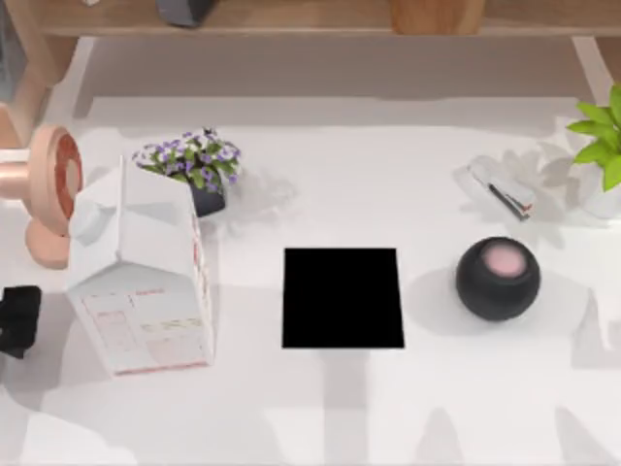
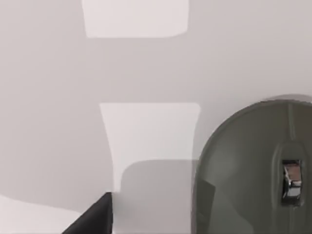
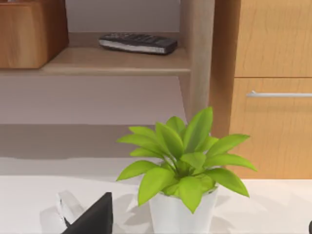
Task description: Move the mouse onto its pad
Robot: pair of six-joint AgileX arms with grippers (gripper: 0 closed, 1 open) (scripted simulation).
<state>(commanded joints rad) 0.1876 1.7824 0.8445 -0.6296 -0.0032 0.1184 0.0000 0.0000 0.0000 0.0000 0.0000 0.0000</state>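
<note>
The pad [image 1: 342, 297] is a flat black, nearly square mat lying in the middle of the table. The mouse [image 2: 251, 170] is dark grey and oval with a shiny scroll wheel; it lies on the white table close under my left wrist camera. My left gripper [image 1: 17, 318] sits at the table's left edge, beside the white carton [image 1: 146, 282]. One dark fingertip [image 2: 95, 219] shows off to the side of the mouse, not touching it, so the gripper is open. A fingertip [image 3: 92, 218] of my right gripper shows low near a potted plant [image 3: 183, 165], holding nothing.
The tall white carton stands between my left gripper and the pad. A black ball with a pink top [image 1: 498, 278] sits right of the pad. A pink fan [image 1: 50, 189], a purple flower pot [image 1: 194, 170], a stapler [image 1: 505, 186] and a green plant [image 1: 602, 146] line the back.
</note>
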